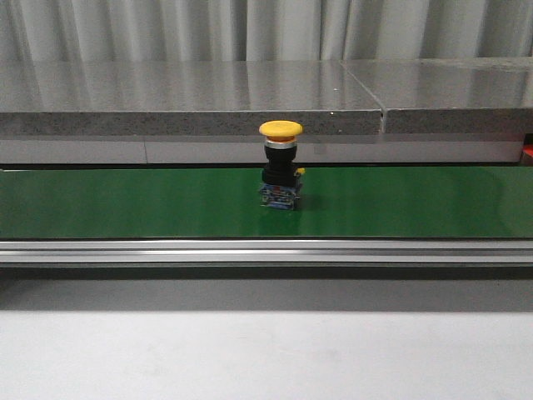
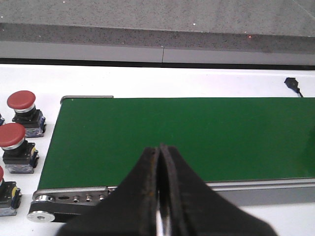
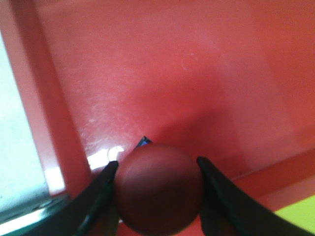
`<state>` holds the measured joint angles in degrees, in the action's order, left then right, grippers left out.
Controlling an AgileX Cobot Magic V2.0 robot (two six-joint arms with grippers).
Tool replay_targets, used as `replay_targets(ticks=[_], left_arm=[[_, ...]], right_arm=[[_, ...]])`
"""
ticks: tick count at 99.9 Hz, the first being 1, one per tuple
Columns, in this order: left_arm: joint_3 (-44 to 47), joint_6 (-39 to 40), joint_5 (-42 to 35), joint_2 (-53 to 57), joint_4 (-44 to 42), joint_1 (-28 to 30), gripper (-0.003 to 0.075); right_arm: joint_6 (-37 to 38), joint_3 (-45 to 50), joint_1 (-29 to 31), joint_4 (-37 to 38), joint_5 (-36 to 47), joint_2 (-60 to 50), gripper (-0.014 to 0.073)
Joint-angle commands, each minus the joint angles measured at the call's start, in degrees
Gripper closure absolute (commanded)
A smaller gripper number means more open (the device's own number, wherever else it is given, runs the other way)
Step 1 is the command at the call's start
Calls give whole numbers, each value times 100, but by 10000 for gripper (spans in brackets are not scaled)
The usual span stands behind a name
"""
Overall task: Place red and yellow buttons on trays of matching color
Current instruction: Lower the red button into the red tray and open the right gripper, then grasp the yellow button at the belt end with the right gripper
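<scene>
A yellow button point(image 1: 281, 166) with a black and blue base stands upright on the green belt point(image 1: 125, 204) in the front view; neither gripper shows there. My right gripper point(image 3: 157, 163) is shut on a red button point(image 3: 160, 192), its fingers pressed against both sides of the cap, just above the floor of the red tray point(image 3: 162, 64). A corner of the yellow tray point(image 3: 298, 221) shows beside the red one. My left gripper point(image 2: 160, 147) is shut with nothing in it, over the near edge of the green belt point(image 2: 197, 132).
Three red buttons point(image 2: 21, 101) point(image 2: 12, 136) point(image 2: 4, 189) stand on the white table beside the belt's end roller point(image 2: 42, 206). A grey stone ledge point(image 1: 191, 104) runs behind the belt. A black cable end point(image 2: 293, 84) lies just beyond the belt, in front of the ledge.
</scene>
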<state>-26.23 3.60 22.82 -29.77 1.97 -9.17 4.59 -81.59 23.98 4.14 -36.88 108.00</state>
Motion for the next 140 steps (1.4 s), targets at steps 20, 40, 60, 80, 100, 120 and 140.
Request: replay_targets(ticks=[20,40,60,80,100,120,140], left_arm=[[-174,11,-441,-16,63,-51,739],[-174,11,-441,-16,63,-51,739],[-174,11,-441,-16,63,-51,739],[-174,11,-441,-16,63,-51,739],[-174,11,-441,-16,63,-51,739],[-174,11,-441,-16,63,-51,739],[-174,11,-441,-16,63,-51,739]], right_arm=[[-67,-215,40,14,421,-47,449],[-67,-215,40,14,421,87,417],[-67,-276,40,14,404,87,91],[-67,-383,40,14,371,-113,-72],[-67,-396,8,14,196,-613,-72],[-117,-51,-218,14,169,-1447,-72],[-345,820,-752,14,143,-2437,-72]])
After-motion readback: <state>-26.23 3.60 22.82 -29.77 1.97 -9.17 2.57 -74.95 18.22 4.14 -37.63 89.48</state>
